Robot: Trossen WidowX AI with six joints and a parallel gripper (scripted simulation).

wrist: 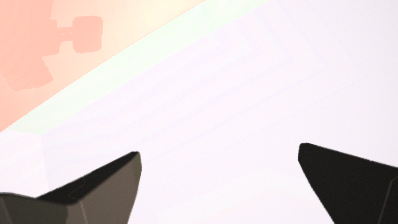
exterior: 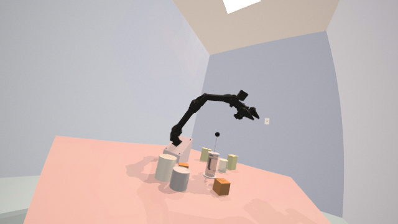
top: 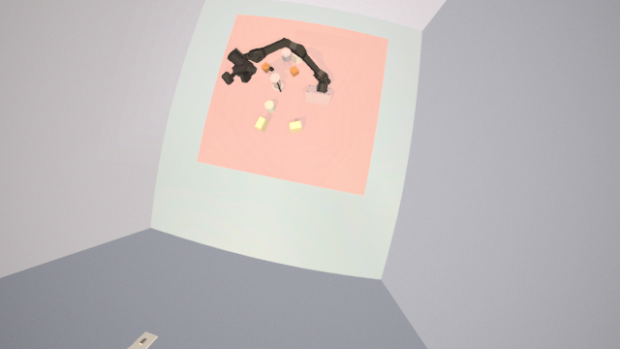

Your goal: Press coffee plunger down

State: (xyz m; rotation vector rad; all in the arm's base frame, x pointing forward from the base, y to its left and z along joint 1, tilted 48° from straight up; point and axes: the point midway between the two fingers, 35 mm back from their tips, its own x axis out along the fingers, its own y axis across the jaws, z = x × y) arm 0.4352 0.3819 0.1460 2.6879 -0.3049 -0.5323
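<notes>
The coffee press stands upright on the pink table. It has a clear body, a pale lid and a dark side handle. Its plunger is up: the black knob stands on a thin rod high above the lid. My gripper is open and empty. It is in the air, higher than the knob and off to its right in the exterior view, touching nothing. The press is not in the wrist view.
An orange cube stands near the press, with another orange cube nearer the grey cylinder and cream cylinder. A pale green cylinder and two yellow-green blocks are on its other side.
</notes>
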